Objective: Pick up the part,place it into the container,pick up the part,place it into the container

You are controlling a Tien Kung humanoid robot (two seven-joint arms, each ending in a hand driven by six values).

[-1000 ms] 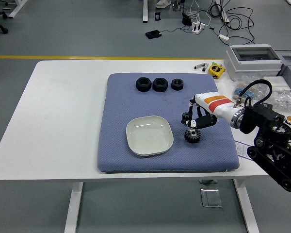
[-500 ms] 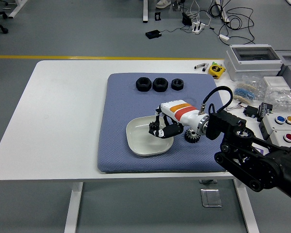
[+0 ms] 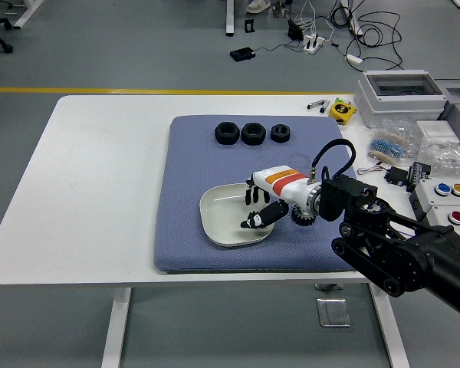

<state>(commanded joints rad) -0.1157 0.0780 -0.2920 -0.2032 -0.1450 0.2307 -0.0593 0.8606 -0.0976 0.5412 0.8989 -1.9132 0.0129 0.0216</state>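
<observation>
My right hand hovers over the right half of the white bowl on the blue mat. Its fingers are spread and grip nothing that I can see. A dark shape under the thumb, low in the bowl, may be the small black gear, but I cannot tell it from the hand. A second black gear lies on the mat just right of the bowl, partly hidden behind my wrist. The left arm is out of view.
Three black nuts sit in a row at the mat's far edge. A grey box, a yellow tape measure, bagged parts and a button panel crowd the table's right side.
My right hand carried a small gear leftward from the mat's right side to over the bowl, then dropped lower and spread its fingers. The gear on the mat stayed put.
</observation>
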